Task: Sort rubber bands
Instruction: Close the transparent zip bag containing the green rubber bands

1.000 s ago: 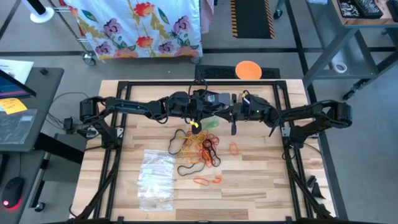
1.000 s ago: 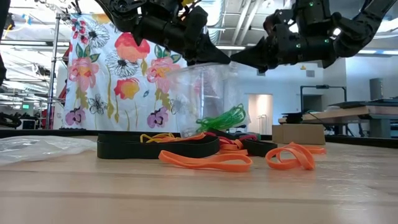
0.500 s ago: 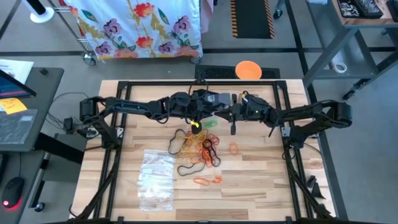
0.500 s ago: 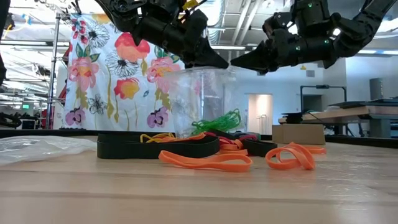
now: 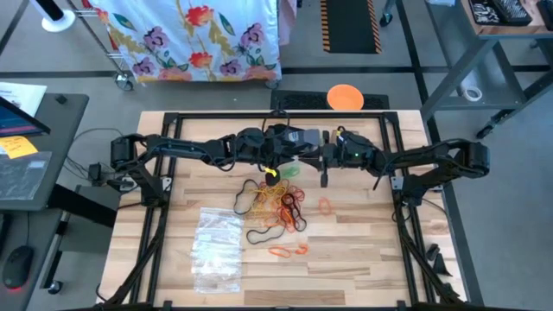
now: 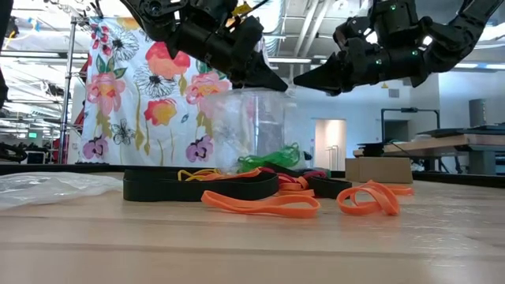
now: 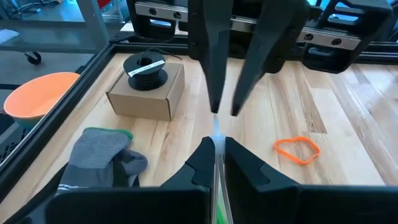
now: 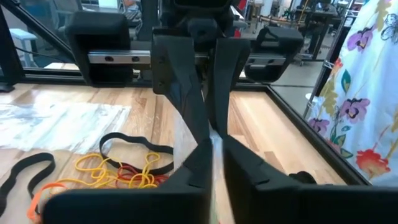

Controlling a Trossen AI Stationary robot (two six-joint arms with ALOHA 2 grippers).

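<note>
A clear plastic bag (image 6: 251,126) hangs between my two grippers above the middle of the table, with green rubber bands (image 6: 271,158) bunched at its bottom. My left gripper (image 6: 278,82) and my right gripper (image 6: 301,80) meet tip to tip over the bag, the left shut on it, the right opening. A pile of loose yellow, red, orange and black rubber bands (image 5: 281,203) lies on the table under and in front of the bag. The bag's bottom reaches down to that pile; whether it rests on it, I cannot tell. My left gripper pinches the bag's top edge (image 7: 216,130) between its two fingers, coming slanting down from the table's left. The bag hangs below the fingers. My right gripper is opening at the same top edge (image 8: 214,139) from the table's right, slanting down, opposite the left fingertips. The bag hangs below.
Single orange bands (image 5: 324,206) (image 5: 289,250) and black bands (image 5: 263,233) lie apart from the pile. A heap of clear plastic bags (image 5: 216,246) lies at the near left. A cardboard box (image 7: 146,93), a grey glove (image 7: 102,158) and an orange bowl (image 5: 346,97) are at the far side.
The green bands have sunk lower in the bag and bunched together at its bottom. The two grippers' fingertips have stayed about as far apart.
</note>
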